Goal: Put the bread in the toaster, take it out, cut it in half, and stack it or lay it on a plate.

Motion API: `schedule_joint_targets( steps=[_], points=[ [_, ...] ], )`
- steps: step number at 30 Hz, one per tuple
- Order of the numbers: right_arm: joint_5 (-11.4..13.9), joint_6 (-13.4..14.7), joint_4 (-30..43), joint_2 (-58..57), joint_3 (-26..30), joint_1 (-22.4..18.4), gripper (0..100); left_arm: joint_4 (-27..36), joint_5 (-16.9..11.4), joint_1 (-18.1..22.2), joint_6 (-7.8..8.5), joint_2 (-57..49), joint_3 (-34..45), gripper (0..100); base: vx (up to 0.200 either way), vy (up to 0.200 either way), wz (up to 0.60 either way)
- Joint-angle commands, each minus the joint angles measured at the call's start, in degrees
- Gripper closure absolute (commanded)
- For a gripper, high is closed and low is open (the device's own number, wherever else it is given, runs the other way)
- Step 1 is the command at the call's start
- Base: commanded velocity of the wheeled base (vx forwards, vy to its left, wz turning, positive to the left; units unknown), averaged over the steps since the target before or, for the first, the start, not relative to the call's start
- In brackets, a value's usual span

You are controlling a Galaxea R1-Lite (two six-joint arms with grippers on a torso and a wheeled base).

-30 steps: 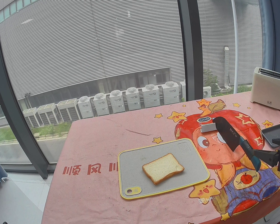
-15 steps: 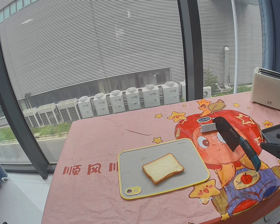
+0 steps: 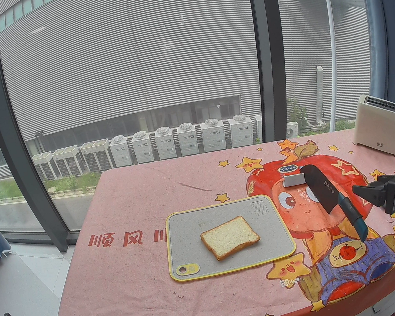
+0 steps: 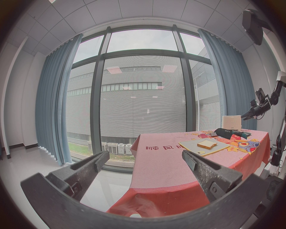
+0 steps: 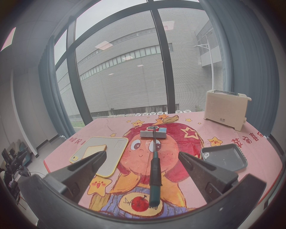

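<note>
I see the bread (image 3: 230, 237) lying flat on the cutting board (image 3: 184, 231), a little right of the board's middle. My right gripper (image 3: 360, 192) hovers well to the right of the board, jaws spread wide and holding nothing, well apart from the bread. Between it and the board lies the knife (image 3: 327, 190), its blade propped on a small grey block (image 3: 293, 180). The dark plate (image 5: 224, 156) sits farther right of the board, and the toaster (image 3: 381, 124) is right of and behind it. My left gripper (image 4: 146, 153) is also wide open and empty, well left of the board, off the table (image 3: 130, 200).
</note>
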Motion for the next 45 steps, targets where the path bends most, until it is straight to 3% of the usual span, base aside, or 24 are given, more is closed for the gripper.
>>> schedule_joint_targets(
  steps=[1,19,45],
  points=[
    [0.08,-0.1,-2.93,7.74,0.14,-0.12,0,0.0,0.01,0.0,0.01,-0.75,1.01,0,0.0,0.0,0.0],
    [0.25,-0.98,-16.02,23.65,1.28,-2.58,0,0.0,0.01,0.0,0.01,-0.75,1.01,0,0.0,0.0,0.0],
    [0.34,-0.98,-16.46,26.72,2.25,-1.88,0,0.0,0.01,0.0,0.01,-0.75,1.01,0,0.0,0.0,0.0]
  ],
)
